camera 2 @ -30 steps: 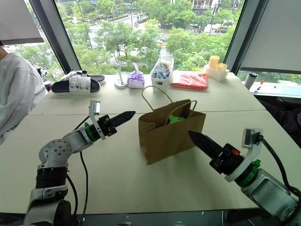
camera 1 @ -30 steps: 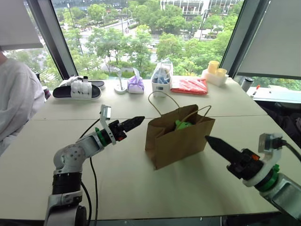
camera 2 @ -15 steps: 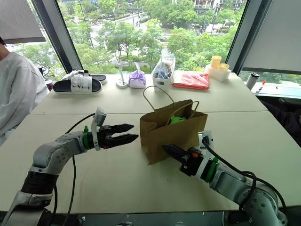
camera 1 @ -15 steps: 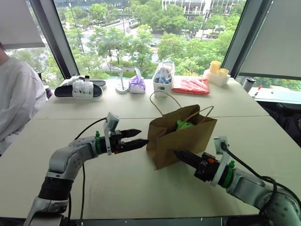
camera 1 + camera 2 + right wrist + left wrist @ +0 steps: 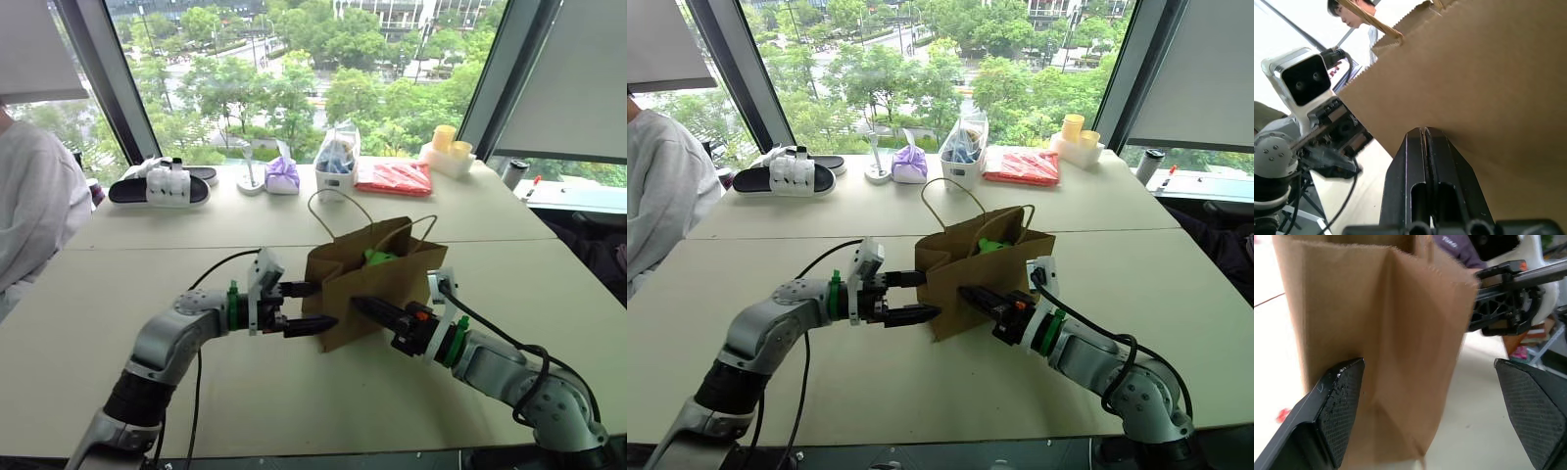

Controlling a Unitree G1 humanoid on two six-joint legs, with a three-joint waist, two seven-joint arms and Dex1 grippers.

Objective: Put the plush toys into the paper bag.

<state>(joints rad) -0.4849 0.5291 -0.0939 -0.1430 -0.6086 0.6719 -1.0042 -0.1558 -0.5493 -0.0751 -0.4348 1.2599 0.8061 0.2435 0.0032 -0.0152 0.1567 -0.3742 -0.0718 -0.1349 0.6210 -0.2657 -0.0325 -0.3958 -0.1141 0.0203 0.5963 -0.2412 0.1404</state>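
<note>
Both claws now closer against creased kraft paper bag [image 5: 377, 294]: left claw [image 5: 315, 305] spread, right claw [image 5: 359, 305] clenched empty

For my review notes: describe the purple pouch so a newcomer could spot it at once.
Follow the table's far edge under the window. The purple pouch sits there between the black-and-white sandal and the clear plastic bag; it alone is lilac, gathered into a knot.

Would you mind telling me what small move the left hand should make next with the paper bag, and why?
Probably close the left hand on the paper bag's near corner to steady it. Its fingers stand open astride that corner, the shut right hand sits against the bag's front, and a green plush toy already lies inside.
</note>
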